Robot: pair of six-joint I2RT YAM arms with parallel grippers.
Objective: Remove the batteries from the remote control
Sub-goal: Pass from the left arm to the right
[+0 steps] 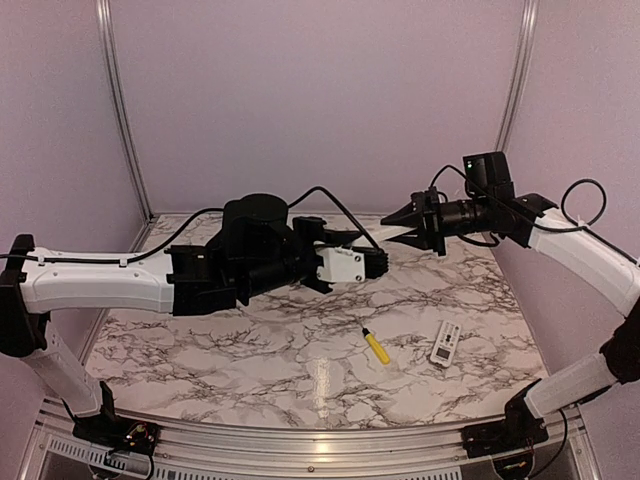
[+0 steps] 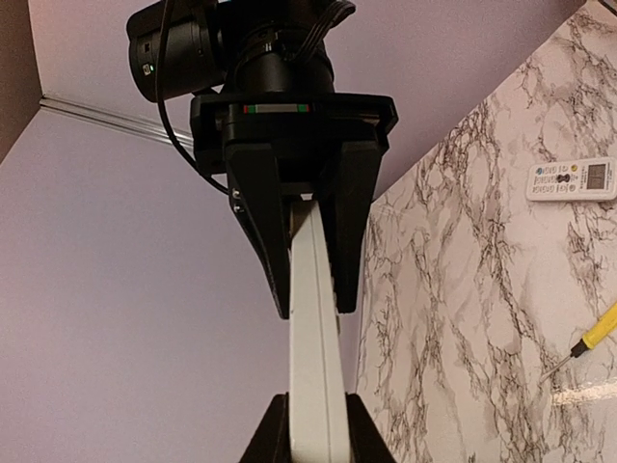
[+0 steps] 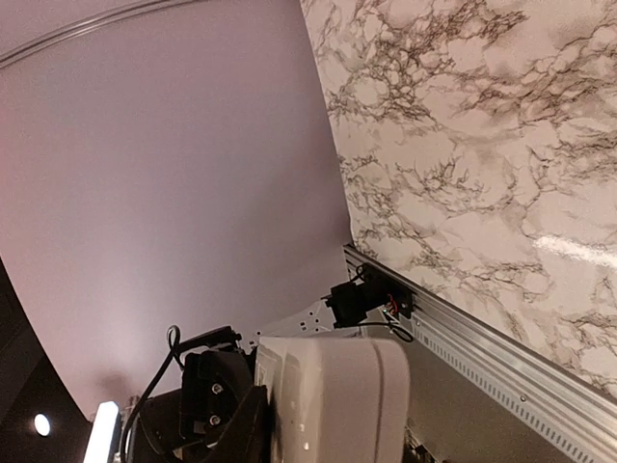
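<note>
A long white remote control (image 1: 396, 236) hangs in the air over the back of the table, held between both grippers. My left gripper (image 1: 379, 260) is shut on its near end; in the left wrist view its fingers (image 2: 273, 431) clamp the remote's thin edge (image 2: 313, 318). My right gripper (image 1: 405, 224) is shut on the other end, and in the left wrist view its black fingers (image 2: 262, 231) press both sides. The right wrist view shows the remote's rounded end (image 3: 337, 395) close up. No batteries are visible; they are hidden or out of view.
A second small white remote with a display (image 1: 446, 343) lies on the marble table (image 1: 260, 350) at the front right, also in the left wrist view (image 2: 572, 179). A yellow-handled screwdriver (image 1: 376, 346) lies just left of it. Purple walls enclose the table.
</note>
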